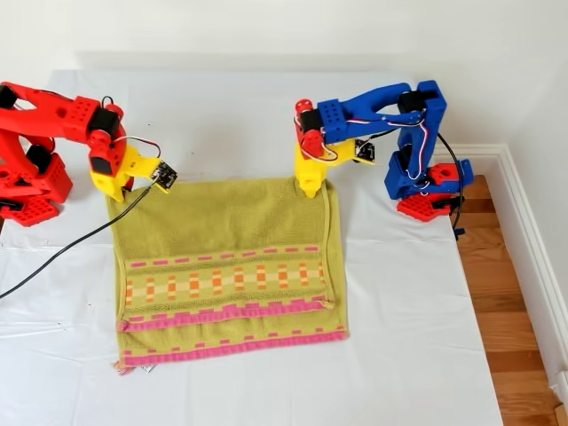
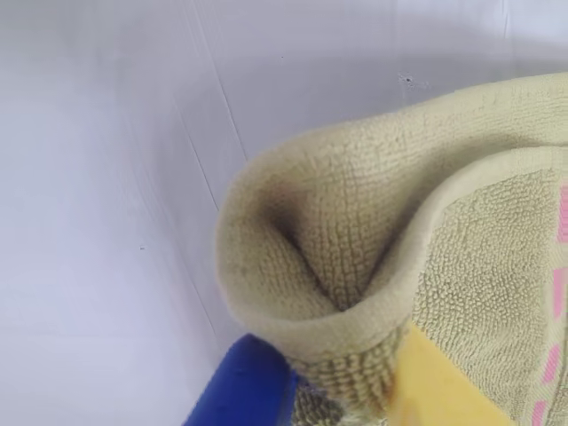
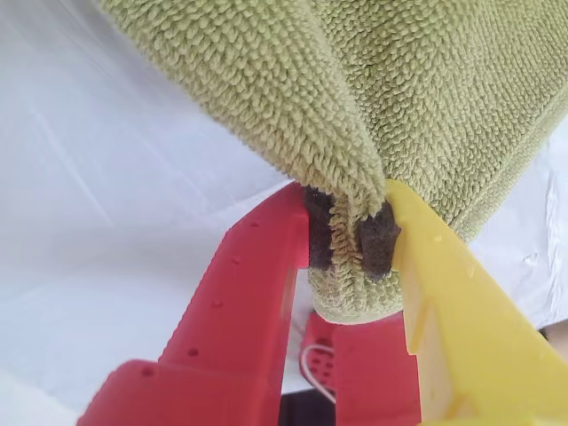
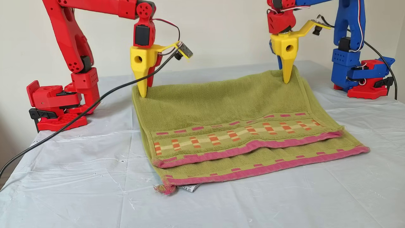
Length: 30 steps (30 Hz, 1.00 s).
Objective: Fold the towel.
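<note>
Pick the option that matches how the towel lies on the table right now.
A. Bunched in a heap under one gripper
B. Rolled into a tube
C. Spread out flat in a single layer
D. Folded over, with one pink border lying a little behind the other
D: the towel lies in two layers, its upper pink border set back from the lower pink border, while each gripper pinches a corner at the fold.

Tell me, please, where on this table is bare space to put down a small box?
Bare white sheet lies between the towel and the table edge at the exterior view's right, also in front of the pink border. Crowded: the fold line, where my first gripper and my second gripper pinch the corners.
</note>
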Each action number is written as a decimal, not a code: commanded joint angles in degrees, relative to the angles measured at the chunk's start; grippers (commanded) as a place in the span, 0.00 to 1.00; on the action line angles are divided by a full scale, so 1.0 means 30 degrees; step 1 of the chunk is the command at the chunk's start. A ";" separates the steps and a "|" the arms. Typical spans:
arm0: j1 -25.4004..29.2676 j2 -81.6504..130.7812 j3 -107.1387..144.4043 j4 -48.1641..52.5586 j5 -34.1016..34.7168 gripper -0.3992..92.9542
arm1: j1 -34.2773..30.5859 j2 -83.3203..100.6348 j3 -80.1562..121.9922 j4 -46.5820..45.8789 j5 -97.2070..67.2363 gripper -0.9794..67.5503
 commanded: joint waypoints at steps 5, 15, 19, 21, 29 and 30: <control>0.3193 0.1436 -0.2344 0.1230 0.0264 0.02 | -0.2783 0.3633 -0.0498 0.0146 0.1758 0.02; 0.8291 0.2021 0.0176 -0.3809 -0.1436 0.02 | -0.8672 0.3926 -0.1260 0.0146 0.7500 0.02; 0.9551 0.1348 -0.0059 -0.4951 -0.1494 0.02 | -1.0576 0.2197 -0.2988 0.0146 0.9404 0.02; 1.0342 0.1113 -0.0410 -0.5449 -0.1904 0.02 | -1.1338 0.0967 -0.4307 0.0146 1.0137 0.02; 1.3213 0.1436 -0.1172 -0.7617 -0.4336 0.02 | -1.3359 -0.4775 -1.0371 0.0146 1.1982 0.02; 1.3301 0.1084 -0.1699 -0.7734 -0.4043 0.02 | -1.3594 -0.5742 -1.1455 0.0146 1.2246 0.02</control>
